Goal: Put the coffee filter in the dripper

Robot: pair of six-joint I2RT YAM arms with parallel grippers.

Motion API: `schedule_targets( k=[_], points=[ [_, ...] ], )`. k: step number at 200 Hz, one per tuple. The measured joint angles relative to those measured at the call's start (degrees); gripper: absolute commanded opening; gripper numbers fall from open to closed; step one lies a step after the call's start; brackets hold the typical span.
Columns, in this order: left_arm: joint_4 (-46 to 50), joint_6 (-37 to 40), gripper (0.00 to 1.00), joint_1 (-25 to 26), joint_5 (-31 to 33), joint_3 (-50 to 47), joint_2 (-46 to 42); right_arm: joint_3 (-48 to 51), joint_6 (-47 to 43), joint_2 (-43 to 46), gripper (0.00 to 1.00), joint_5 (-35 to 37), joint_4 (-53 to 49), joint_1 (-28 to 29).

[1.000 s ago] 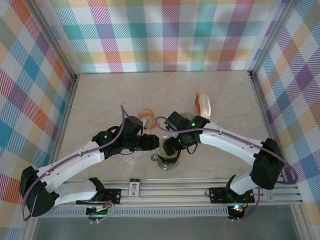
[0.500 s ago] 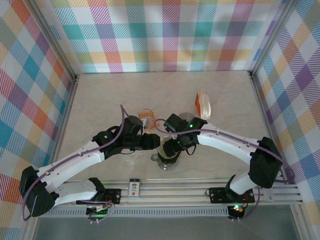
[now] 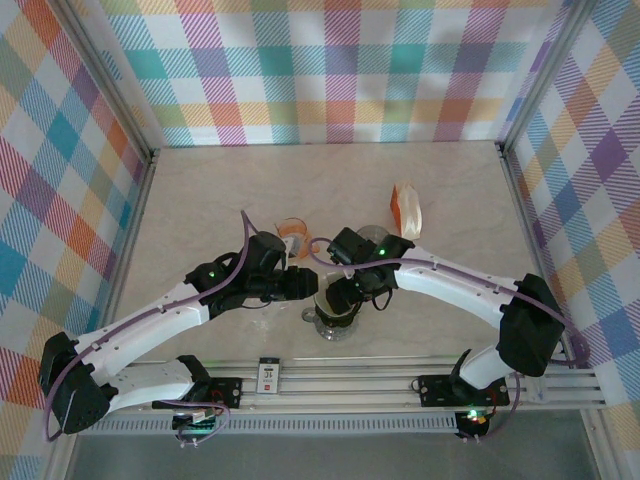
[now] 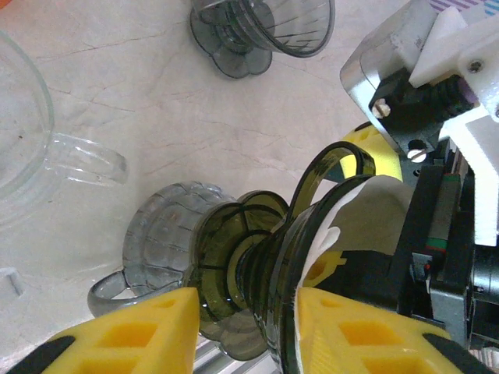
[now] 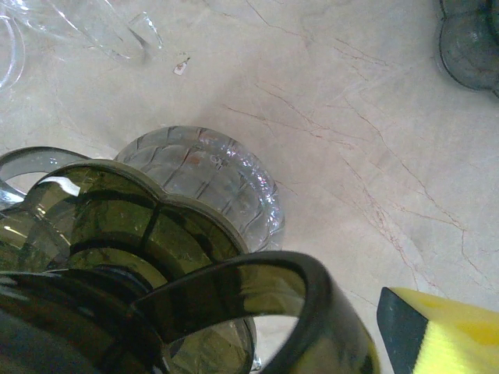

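Coffee filter [image 4: 362,206] sits inside green dripper [image 4: 249,257]; left hand [image 4: 245,327] at its rim, grip unclear; right hand [image 3: 338,295] open; apparently only withdrawal remains.

White arms [image 3: 150,322], purple cables [image 3: 244,228], yellow fingers [image 4: 148,327]

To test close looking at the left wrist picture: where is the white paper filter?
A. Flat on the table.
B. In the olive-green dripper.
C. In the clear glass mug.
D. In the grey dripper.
B: the white filter sits inside the cone of the olive-green dripper; the grey dripper behind looks empty.
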State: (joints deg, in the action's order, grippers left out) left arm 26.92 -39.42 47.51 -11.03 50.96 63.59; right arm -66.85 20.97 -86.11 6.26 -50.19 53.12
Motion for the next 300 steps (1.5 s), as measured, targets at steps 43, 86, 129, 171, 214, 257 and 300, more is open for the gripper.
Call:
schedule_targets(
  k=[43, 86, 129, 171, 214, 257, 300],
  points=[
    [0.20, 0.02, 0.38, 0.00, 0.02, -0.09, -0.02, -1.05, 0.98, 0.79, 0.86, 0.35, -0.50, 0.15],
    [0.24, 0.00, 0.38, 0.00, 0.02, -0.09, -0.02, -2.67, 2.36, 6.36, 0.87, 1.29, -1.73, 0.15],
    [0.22, 0.00, 0.38, 0.00, 0.04, -0.11, -0.02, -1.90, 3.85, 10.14, 0.87, 2.69, -4.11, 0.15],
    [0.37, -0.02, 0.38, 0.00, 0.20, -0.68, -0.63, -0.98, 4.37, 10.86, 0.87, 3.30, -6.05, 0.15],
    [0.61, -0.04, 0.49, 0.00, 0.48, -0.87, -1.40, -1.68, 4.33, 10.97, 0.87, 3.45, -6.40, 0.15],
    [1.49, -0.42, 0.58, 0.00, 1.64, -0.87, -4.04, -3.26, 4.59, 14.69, 0.87, 3.85, -6.16, 0.15],
    [1.64, -0.44, 0.62, 0.00, 2.16, -0.76, -6.08, -4.04, 5.38, 17.64, 0.88, 4.90, -5.84, 0.15]
  ],
)
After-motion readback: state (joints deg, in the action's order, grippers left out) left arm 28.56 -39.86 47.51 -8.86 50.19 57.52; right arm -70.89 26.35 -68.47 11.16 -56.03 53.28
